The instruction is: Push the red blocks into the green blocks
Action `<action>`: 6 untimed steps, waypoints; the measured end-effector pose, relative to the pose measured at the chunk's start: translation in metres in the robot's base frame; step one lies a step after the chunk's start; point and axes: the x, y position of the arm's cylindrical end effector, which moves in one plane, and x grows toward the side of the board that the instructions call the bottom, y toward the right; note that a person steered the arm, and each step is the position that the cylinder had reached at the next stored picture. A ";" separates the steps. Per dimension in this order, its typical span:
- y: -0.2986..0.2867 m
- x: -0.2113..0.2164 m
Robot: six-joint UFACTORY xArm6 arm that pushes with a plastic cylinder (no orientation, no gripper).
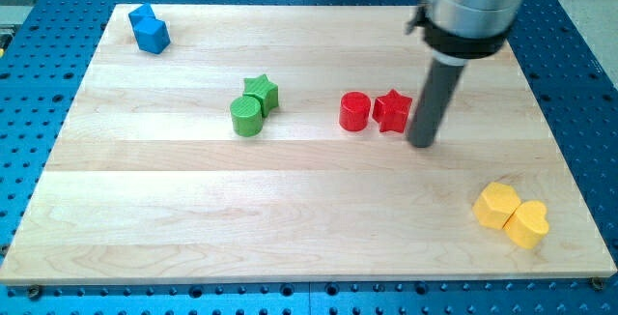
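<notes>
Camera view shows my tip (422,144) resting on the wooden board (290,218), just beside the red star block (393,111), on the side toward the view's right and slightly toward the view's bottom. There are no jaws here, only a straight dark rod, so my tip holds nothing; whether it already touches the red star block I cannot tell, because the rod covers that edge. I take the red star block as the landmark. The red cylinder block (355,112) stands a narrow gap from it on the view's left side, so the two red blocks make a short row that runs left to right. Further to the view's left of the red star block, with bare board between, stand the green star block (262,92) and the green cylinder block (247,116), touching each other. So the greens, the reds and my tip lie nearly on one line, and a push toward the view's left seems the right direction, I think. The arm comes down from the view's top right, and the rod stands almost upright just to the right of the red star block.
</notes>
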 end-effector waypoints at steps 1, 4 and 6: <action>0.032 -0.011; -0.105 -0.040; -0.040 -0.042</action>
